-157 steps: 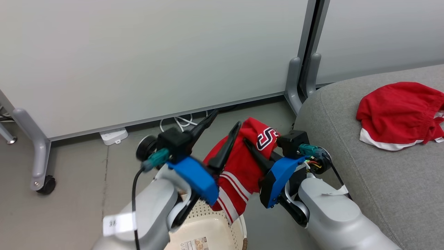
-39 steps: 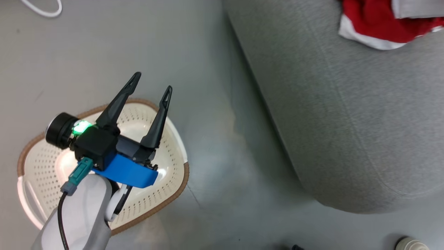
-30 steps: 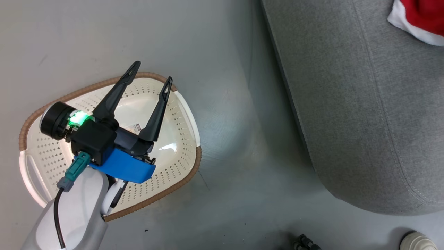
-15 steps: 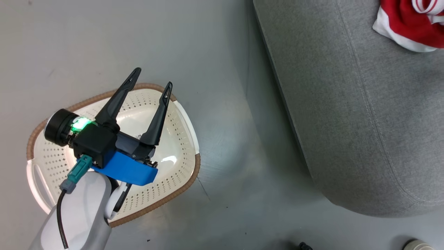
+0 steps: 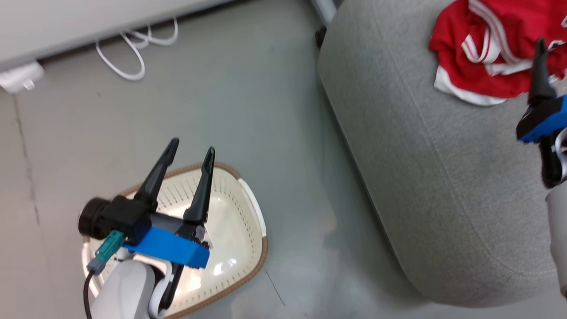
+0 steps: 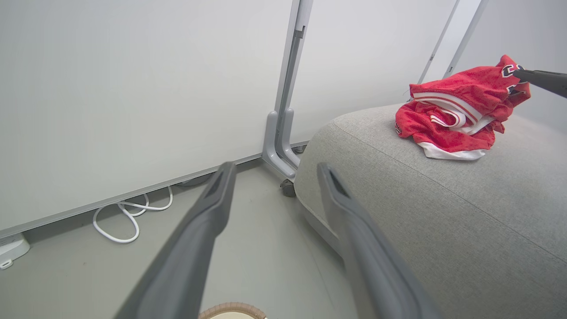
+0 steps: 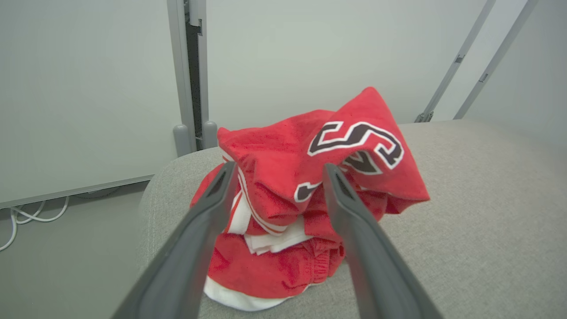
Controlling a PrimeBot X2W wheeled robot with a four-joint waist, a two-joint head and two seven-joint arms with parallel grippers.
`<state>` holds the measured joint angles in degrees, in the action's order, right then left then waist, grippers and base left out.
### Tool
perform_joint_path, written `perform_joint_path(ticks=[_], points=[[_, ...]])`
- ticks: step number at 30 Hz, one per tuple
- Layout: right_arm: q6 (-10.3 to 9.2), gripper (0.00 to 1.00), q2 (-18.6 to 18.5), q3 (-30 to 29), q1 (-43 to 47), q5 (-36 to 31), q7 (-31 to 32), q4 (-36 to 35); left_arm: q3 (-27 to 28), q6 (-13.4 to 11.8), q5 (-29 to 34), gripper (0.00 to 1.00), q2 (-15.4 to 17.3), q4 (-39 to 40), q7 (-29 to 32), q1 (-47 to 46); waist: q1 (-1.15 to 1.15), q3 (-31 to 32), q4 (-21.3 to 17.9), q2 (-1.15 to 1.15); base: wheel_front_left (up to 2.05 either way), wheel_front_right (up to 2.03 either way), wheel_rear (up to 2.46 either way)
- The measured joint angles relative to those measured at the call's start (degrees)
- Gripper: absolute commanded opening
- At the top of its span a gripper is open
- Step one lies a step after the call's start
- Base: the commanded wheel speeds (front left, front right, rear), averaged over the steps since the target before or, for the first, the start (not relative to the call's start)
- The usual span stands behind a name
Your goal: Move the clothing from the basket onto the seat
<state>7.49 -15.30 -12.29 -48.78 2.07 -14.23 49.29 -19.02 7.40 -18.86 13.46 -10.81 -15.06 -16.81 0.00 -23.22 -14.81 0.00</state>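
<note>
From my end this looks like the tail of the job, the let-go on the seat. My right gripper (image 7: 279, 166) has its jaws spread wide and pinches nothing. The striped red garment (image 7: 354, 146) stands in a peak just beyond the fingertips, emblem up. It lies heaped on the white-hemmed red garment (image 7: 266, 274), and both rest on the grey seat (image 5: 443, 177), well in from its rounded edge (whether one fingertip brushes the cloth, I cannot tell).

My left gripper (image 5: 192, 146) hangs over the laundry basket (image 5: 234, 230) on the floor, its fingers also apart and holding nothing. What I can see of the basket's inside is bare cream plastic, though the left arm hides part of it, so I judge both pieces moved across.

For the next move I would draw the right arm back and up along its own fingers, so no tip hooks a fold and drags the pile. Then I would tip the head down to check the basket's hidden corner.
</note>
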Motion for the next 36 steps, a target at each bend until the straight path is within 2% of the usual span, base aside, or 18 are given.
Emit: perform_joint_path(ticks=[9,15,25,36], points=[[0.0,1.0,1.51,8.1,11.66,0.69,0.75,-8.62,5.47,0.0,-1.34,1.0,-3.05,-0.92,0.0,8.38,-0.01,10.84,1.97,0.0,0.0,0.0,0.0],[0.0,1.0,2.97,9.93,21.34,2.04,2.92,-17.69,7.94,0.0,-1.74,1.0,-4.53,-1.64,0.0,12.03,-0.02,15.96,4.91,0.0,0.0,0.0,0.0],[0.0,1.0,7.89,9.64,34.32,2.38,7.62,-31.84,11.39,0.0,-2.34,1.0,-5.65,-3.42,0.0,15.51,-0.01,20.72,10.61,0.0,0.0,0.0,0.0],[0.0,1.0,11.31,11.81,42.11,3.01,9.64,-37.34,14.12,0.0,-2.15,1.0,-6.01,-5.45,0.0,16.63,-0.01,23.09,14.78,0.0,0.0,0.0,0.0]])
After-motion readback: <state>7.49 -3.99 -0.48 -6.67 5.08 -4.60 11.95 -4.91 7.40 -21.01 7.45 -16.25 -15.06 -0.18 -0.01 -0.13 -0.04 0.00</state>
